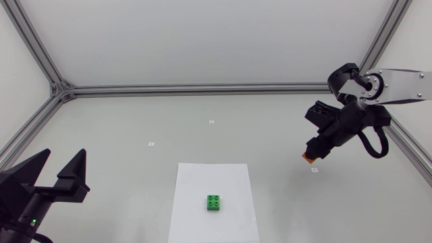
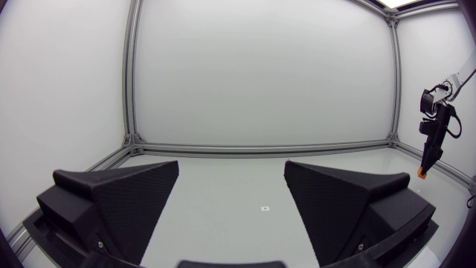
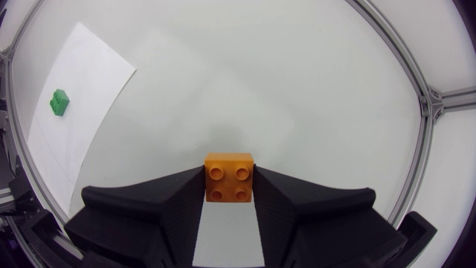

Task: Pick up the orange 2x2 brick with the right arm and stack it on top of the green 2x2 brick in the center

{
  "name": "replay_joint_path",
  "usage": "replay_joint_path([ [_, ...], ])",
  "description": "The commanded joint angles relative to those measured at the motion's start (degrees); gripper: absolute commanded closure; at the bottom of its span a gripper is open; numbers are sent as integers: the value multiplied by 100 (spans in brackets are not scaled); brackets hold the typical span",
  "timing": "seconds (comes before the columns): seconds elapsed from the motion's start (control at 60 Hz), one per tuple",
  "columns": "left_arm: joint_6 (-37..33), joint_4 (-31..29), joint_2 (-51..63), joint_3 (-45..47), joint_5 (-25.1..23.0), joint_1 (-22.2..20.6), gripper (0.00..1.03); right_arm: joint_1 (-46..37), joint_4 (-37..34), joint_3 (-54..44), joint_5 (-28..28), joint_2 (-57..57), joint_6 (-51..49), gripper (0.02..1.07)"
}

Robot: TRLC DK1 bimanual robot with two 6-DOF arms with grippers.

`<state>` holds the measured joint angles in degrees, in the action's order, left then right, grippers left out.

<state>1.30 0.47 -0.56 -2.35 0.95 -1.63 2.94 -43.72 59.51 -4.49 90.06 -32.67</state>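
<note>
Left of the white paper sheet (image 1: 196,182), left gripper (image 1: 65,155) with matte wedge fingers spread apart, glossy green 2x2 brick (image 1: 215,202) set studs-up on the sheet, right of the sheet, square orange 2x2 brick (image 3: 229,177) clamped in right gripper (image 1: 312,154), round studs turned toward its wrist.
</note>
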Motion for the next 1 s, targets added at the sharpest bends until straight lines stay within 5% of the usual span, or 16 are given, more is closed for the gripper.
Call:
replay_joint_path([
  [0.0, -33, -65, -32, 235, -16, 13, 4, 646, -171, -343, 27, -490, -73, 79],
  [0.55, -33, -65, -32, 235, -16, 13, 4, 4004, -242, -141, 476, -173, 102, 79],
  [0.983, -33, -65, -32, 235, -16, 13, 4, 4795, -268, 1037, 177, 996, 6, 79],
])
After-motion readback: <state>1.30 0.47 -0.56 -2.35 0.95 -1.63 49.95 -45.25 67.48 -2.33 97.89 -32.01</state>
